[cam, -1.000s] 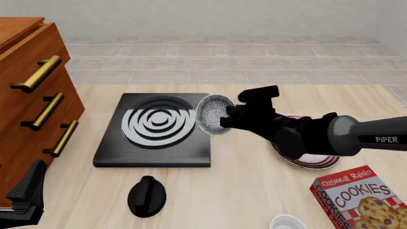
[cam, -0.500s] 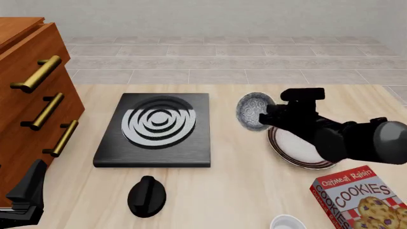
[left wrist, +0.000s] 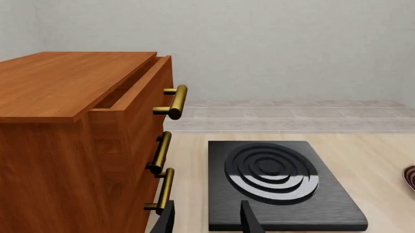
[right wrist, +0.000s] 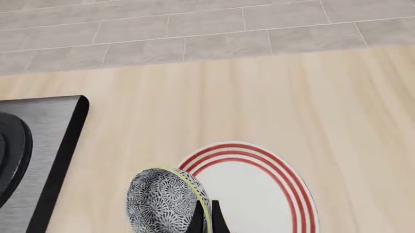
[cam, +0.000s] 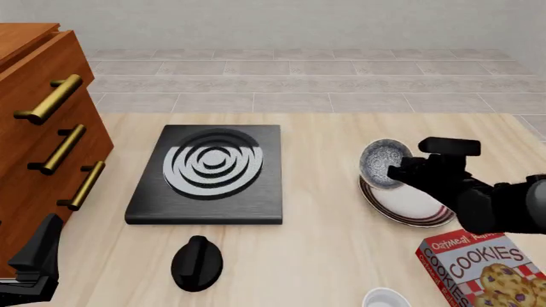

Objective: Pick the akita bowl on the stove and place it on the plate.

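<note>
The surface (cam: 324,256) is pale wood grain; beyond its far edge a grey tiled floor (cam: 298,83) runs to a plain wall. At far left stands a wooden dresser (cam: 43,128) with brass handles. The left tool (cam: 30,268) sits low in front of it, its fingers (left wrist: 250,221) parted with nothing between them, pointed at the near edge of the stove (cam: 209,176). The stove's burner is bare. A black knob (cam: 196,262) lies on the near side of the stove.

Right of the stove, the right tool (cam: 401,173) is clenched on the rim of the bowl (cam: 380,163), holding it tilted on edge over the left rim of the plate (cam: 422,208), speckled inside facing the stove. A cookie box (cam: 482,268) and a white bowl (cam: 384,299) lie nearer the camera than that tool.

Only the right wrist view shows the bowl's patterned dark outside (right wrist: 162,201) and the plate's red rings (right wrist: 259,194) unobstructed; the left wrist view shows the dresser's top drawer ajar.
</note>
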{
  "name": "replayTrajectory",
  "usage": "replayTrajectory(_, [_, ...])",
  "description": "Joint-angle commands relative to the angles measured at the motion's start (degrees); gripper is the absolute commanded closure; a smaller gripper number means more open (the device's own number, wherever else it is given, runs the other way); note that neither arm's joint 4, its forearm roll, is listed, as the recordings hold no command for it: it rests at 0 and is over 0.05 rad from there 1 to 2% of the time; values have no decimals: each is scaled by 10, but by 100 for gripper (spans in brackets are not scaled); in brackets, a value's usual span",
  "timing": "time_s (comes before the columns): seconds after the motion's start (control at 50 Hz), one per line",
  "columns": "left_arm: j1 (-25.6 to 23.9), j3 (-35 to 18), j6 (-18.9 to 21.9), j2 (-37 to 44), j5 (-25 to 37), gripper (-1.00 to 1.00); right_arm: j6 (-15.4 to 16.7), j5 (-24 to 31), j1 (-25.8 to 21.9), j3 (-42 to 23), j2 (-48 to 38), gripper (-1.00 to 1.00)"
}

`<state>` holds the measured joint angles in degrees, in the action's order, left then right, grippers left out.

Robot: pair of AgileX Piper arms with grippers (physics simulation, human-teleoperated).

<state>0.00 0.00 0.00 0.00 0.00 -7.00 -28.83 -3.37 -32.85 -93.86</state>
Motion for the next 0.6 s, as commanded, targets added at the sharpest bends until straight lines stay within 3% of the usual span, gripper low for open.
replayTrajectory(0.02, [0, 0, 0, 0, 0, -100, 10, -40, 38, 12, -42, 100])
replayTrajectory(0.6, [0, 0, 0, 0, 0, -100, 55, -37, 71, -21, -100, 100])
